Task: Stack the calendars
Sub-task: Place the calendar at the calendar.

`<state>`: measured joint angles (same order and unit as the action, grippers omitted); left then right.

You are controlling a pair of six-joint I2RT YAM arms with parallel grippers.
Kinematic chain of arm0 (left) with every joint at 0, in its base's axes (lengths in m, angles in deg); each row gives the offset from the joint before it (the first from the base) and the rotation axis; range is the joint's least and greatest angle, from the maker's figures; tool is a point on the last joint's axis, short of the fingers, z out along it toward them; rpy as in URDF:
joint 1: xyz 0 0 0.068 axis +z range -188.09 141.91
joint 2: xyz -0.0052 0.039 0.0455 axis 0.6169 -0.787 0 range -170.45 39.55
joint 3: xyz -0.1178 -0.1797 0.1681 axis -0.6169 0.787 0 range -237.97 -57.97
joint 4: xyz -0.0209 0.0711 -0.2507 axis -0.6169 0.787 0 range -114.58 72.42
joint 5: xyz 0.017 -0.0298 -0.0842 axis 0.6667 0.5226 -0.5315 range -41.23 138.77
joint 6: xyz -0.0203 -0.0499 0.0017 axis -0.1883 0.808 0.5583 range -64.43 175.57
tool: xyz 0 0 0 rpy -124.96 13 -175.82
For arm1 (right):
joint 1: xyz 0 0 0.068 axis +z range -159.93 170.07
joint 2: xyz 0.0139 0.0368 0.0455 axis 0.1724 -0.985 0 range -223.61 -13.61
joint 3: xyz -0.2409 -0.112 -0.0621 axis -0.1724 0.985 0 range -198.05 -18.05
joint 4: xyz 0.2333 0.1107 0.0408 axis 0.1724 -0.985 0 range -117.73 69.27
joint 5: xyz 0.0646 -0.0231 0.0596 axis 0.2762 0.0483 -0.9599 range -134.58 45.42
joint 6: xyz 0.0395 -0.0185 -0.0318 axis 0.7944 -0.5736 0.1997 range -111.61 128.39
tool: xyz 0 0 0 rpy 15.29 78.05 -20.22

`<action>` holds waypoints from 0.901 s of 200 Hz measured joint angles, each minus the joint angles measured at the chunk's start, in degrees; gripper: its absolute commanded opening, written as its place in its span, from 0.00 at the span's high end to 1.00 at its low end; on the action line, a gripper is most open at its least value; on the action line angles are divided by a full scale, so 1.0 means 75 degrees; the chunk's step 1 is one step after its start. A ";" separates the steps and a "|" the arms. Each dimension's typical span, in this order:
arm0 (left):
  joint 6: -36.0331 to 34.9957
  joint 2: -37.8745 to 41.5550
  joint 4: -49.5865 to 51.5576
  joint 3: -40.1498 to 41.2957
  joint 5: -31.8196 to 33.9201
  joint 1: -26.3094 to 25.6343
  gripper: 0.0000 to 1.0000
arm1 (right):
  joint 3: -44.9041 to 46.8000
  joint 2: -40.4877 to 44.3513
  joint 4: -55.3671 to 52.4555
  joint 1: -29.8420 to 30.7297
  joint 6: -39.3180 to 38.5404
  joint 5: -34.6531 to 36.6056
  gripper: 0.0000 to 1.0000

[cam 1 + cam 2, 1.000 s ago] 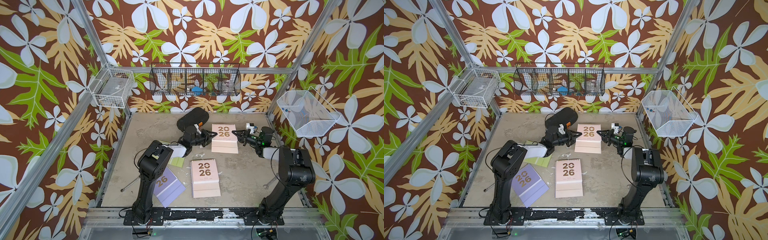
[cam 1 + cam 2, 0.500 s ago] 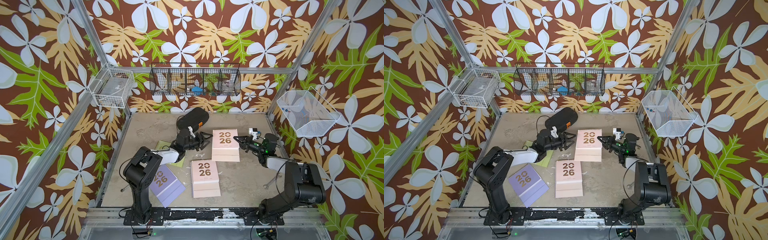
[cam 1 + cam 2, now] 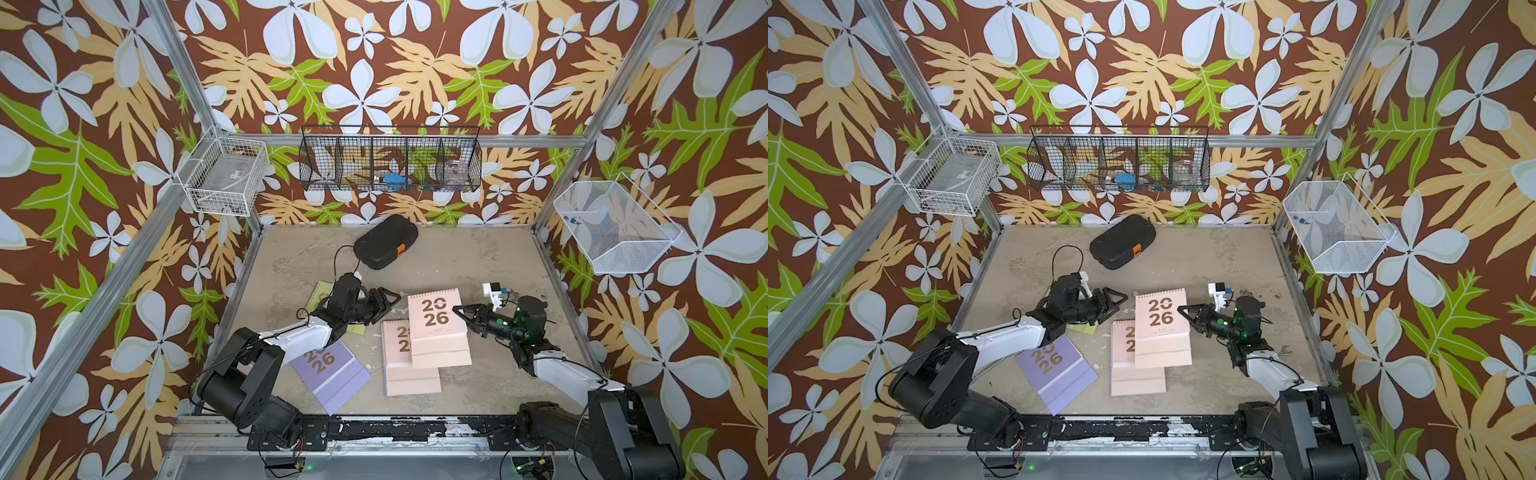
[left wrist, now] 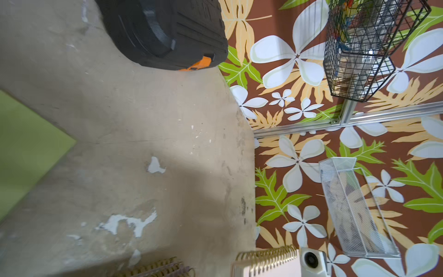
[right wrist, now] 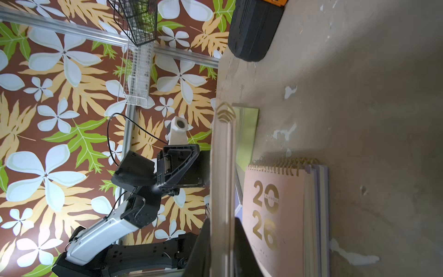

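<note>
While my right gripper (image 3: 462, 312) pinches the right edge of a pale pink calendar (image 3: 436, 322), I see that calendar raised over the pink-topped stack (image 3: 397, 345), covering the stack's far right part. My left gripper (image 3: 386, 297) has jaws spread, just beside the held calendar's left edge, not touching. A lilac calendar (image 3: 332, 374) lies flat beside the stack, apart from it. A lime green calendar (image 3: 320, 291) sits partly under my left wrist. The black case (image 3: 384, 241) is at the back.

Right end effector (image 3: 458, 311) grips upper pink calendar (image 3: 436, 322).
</note>
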<state>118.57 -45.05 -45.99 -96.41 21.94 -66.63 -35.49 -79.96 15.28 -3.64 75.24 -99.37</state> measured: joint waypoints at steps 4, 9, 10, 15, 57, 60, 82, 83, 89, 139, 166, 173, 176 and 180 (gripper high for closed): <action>-0.0041 0.0073 0.0047 0.0105 0.0006 0.0038 0.36 | 0.0050 0.0032 0.0000 0.0114 0.0026 0.0082 0.90; -0.0079 0.0154 0.0090 0.0239 0.0003 0.0093 0.36 | 0.0102 0.0055 0.0009 0.0271 0.0035 0.0175 0.90; -0.0087 0.0166 0.0096 0.0259 0.0003 0.0099 0.36 | 0.0108 0.0061 0.0009 0.0291 0.0035 0.0189 0.90; -0.0125 0.0239 0.0160 0.0391 0.0003 0.0160 0.36 | 0.0149 0.0076 0.0026 0.0446 0.0035 0.0289 0.90; -0.0425 0.0586 0.0571 0.1081 0.0105 0.0376 0.36 | 0.0420 -0.0015 0.0399 0.1244 0.0239 0.0938 0.90; -0.0437 0.0595 0.0586 0.1110 0.0099 0.0376 0.36 | 0.0425 -0.0026 0.0417 0.1288 0.0256 0.0979 0.90; -0.0490 0.0682 0.0653 0.1376 0.0085 0.0385 0.35 | 0.0434 -0.0184 0.0664 0.1719 0.0326 0.1279 0.90; -0.0490 0.0688 0.0653 0.1384 0.0085 0.0385 0.35 | 0.0434 -0.0189 0.0679 0.1734 0.0332 0.1291 0.90; -0.0487 0.0731 0.0650 0.1463 0.0085 0.0385 0.35 | 0.0455 -0.0254 0.0796 0.1842 0.0393 0.1378 0.90; -0.0152 0.0804 0.0114 0.1955 -0.0058 0.0431 0.33 | 0.0568 -0.0845 0.1492 0.2331 0.0685 0.1915 0.90; 0.0102 0.0764 -0.0221 0.2055 -0.0131 0.0434 0.33 | 0.0612 -0.1125 0.1830 0.2416 0.0828 0.2052 0.90; 0.0172 0.0764 -0.0283 0.2072 -0.0143 0.0434 0.34 | 0.0627 -0.1198 0.1894 0.2439 0.0831 0.2072 0.90; 0.0178 0.0764 -0.0318 0.2078 -0.0146 0.0434 0.34 | 0.0629 -0.1224 0.1915 0.2454 0.0833 0.2081 0.90; 0.0184 0.0764 -0.0326 0.2084 -0.0146 0.0434 0.34 | 0.0638 -0.1256 0.1944 0.2465 0.0842 0.2104 0.90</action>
<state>119.95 -39.32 -48.44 -80.78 20.85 -63.37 -30.70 -89.38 29.86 14.85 81.56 -83.59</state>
